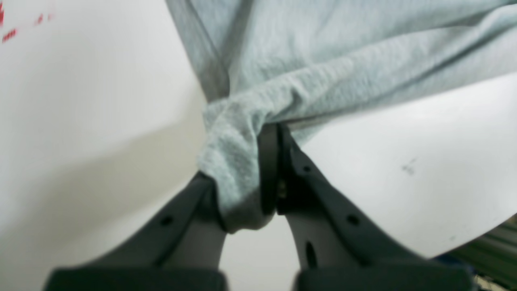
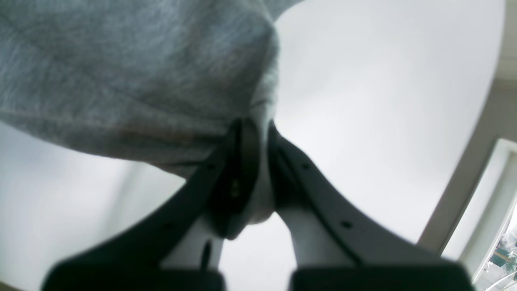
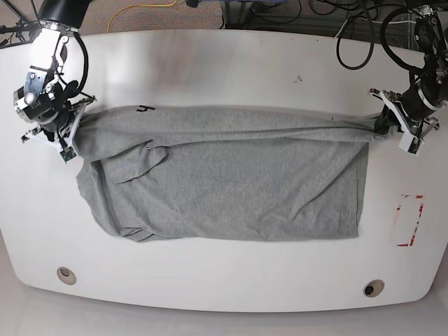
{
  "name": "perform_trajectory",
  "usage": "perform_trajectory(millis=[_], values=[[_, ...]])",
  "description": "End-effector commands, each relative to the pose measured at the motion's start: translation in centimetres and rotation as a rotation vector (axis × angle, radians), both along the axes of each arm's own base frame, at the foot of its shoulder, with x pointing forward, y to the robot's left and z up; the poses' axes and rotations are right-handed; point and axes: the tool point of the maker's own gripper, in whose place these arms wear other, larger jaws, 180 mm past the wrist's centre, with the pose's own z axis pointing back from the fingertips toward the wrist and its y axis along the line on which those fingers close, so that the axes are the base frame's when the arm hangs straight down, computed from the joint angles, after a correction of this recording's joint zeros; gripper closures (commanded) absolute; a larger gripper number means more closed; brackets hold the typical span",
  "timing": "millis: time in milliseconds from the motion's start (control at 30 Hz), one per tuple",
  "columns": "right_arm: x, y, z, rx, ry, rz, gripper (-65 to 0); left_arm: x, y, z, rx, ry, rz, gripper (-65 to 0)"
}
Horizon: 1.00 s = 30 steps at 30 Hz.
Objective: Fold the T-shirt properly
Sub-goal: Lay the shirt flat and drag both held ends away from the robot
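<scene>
Both pincers pinch the shirt (image 3: 231, 182): left pincer (image 3: 387, 124) near the desk's (image 3: 224, 56) right edge, right pincer (image 3: 70, 133) near its left. Advise equal tension and level travel.

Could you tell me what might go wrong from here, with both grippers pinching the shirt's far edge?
1. The left gripper and right gripper each clamp only a small bunch of the light grey cotton T-shirt; it could slip out under tension.
2. The edge stretched between them is rolled and wrinkled, so the fold may set creased.
3. The sleeve end near the right gripper lies rumpled on the white round-cornered table and could fold unevenly.
</scene>
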Motion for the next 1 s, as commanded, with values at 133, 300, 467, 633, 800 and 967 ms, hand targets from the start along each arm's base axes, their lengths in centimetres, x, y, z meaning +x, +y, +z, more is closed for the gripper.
perform_trajectory(millis=[133, 300, 467, 633, 800, 967], values=[[-2.3, 0.3, -1.4, 0.001, 0.048, -0.002, 0.0, 0.4, 0.9, 0.4, 0.035, -0.019, 0.010, 0.0], [-3.5, 0.6, -2.3, 0.014, 0.079, -0.006, 0.0, 0.6, 2.6, -0.9, 0.073, 0.014, 0.054, 0.0], [-4.1, 0.6, -2.8, 0.016, 0.097, -0.007, 0.0, 0.7, 3.6, -2.5, 0.082, 0.055, 0.079, 0.0], [-4.5, 0.6, -3.1, 0.016, 0.110, -0.006, 0.0, 0.8, 4.0, -3.2, 0.069, 0.054, 0.097, 0.0], [-4.9, 0.7, -3.3, 0.017, 0.120, -0.003, 0.0, 1.5, 3.4, -3.7, 0.053, 0.056, 0.079, 0.0], [-4.9, 0.7, -3.4, 0.018, 0.124, -0.003, 0.0, 2.4, 2.8, -4.4, 0.035, 0.071, 0.065, 0.0]])
